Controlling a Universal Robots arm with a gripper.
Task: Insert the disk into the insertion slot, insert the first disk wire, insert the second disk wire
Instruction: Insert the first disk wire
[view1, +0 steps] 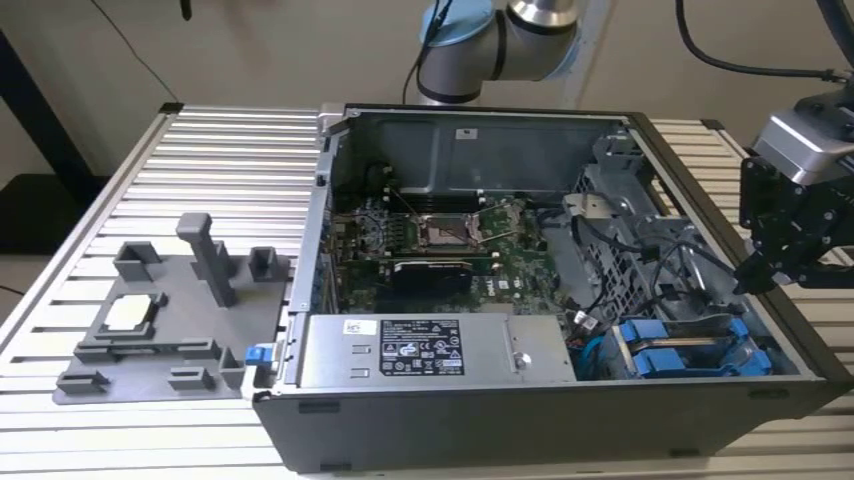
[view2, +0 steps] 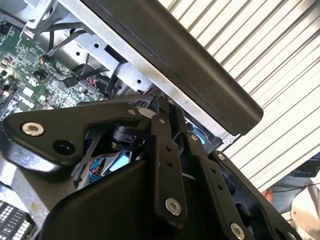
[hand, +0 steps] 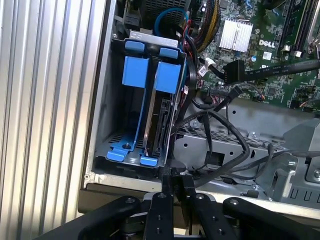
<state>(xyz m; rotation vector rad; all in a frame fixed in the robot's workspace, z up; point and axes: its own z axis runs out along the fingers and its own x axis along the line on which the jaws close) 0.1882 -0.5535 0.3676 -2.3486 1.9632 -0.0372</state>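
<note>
The disk (hand: 156, 120) stands edge-on in the insertion slot (hand: 107, 100) of the grey drive cage, clipped in its bright blue frame (hand: 135, 75). In the exterior view the blue frames (view1: 681, 350) sit at the case's near right corner. My gripper (hand: 172, 192) hovers over the case's right wall, just behind the disk's end. Its two black fingers (hand: 159, 215) are shut on a black disk wire connector (hand: 168, 173), whose cables trail off toward the motherboard. The exterior view shows the gripper (view1: 750, 280) above the case's right edge, and the second wrist view shows the gripper (view2: 161, 107) with fingers pressed together.
The open computer case holds a green motherboard (view1: 441, 240) and a grey power-supply box (view1: 434, 350). Loose black cables (hand: 230, 145) loop beside the cage. The dark case wall (view2: 200, 65) runs close under the gripper. A grey fixture (view1: 160, 310) stands on the slatted table at the exterior view's left.
</note>
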